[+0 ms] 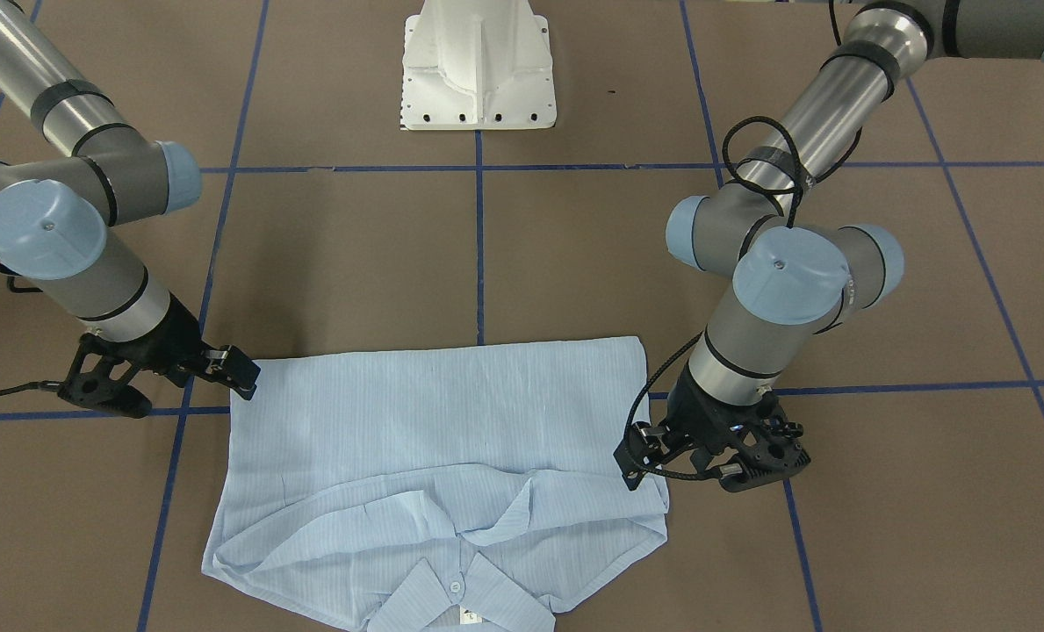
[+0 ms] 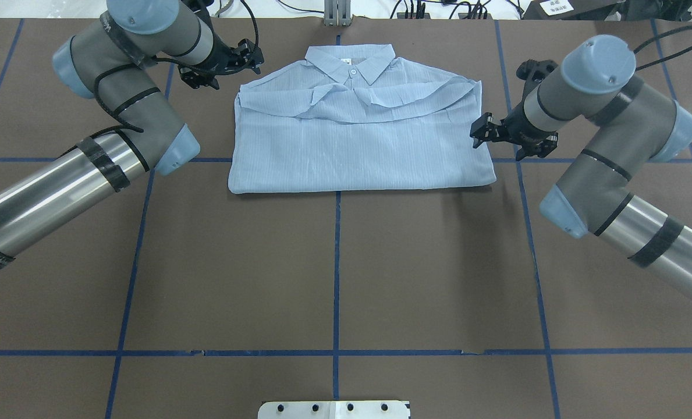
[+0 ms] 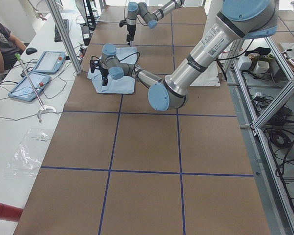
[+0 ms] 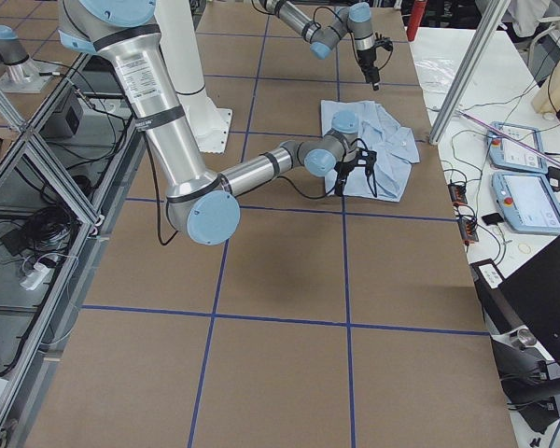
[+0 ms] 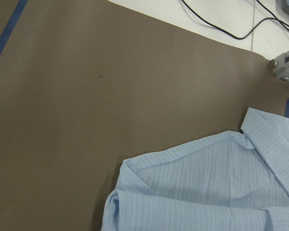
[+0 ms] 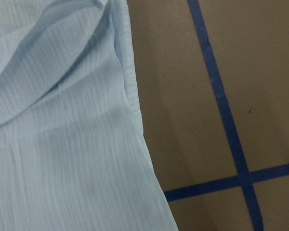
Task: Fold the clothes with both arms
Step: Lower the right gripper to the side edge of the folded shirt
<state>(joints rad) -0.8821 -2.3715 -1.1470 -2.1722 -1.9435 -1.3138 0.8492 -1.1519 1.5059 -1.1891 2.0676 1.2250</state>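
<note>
Since the shirt (image 2: 357, 145) lies lengthwise between them, left gripper (image 2: 252, 59) and right gripper (image 2: 478, 131) flank its ends, and both are open.

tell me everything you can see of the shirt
The shirt is thin, pale-blue fabric with fine stripes. It lies flat on the brown table, folded into a rough rectangle. Its collar lies at the far edge from the robot, with a small white button just below. Folded flaps, apparently the sleeves, cross beneath it, and the near half is smooth. The left end effector sits off one collar-side corner and the right end effector beside the opposite edge. Neither touches the shirt.
</note>
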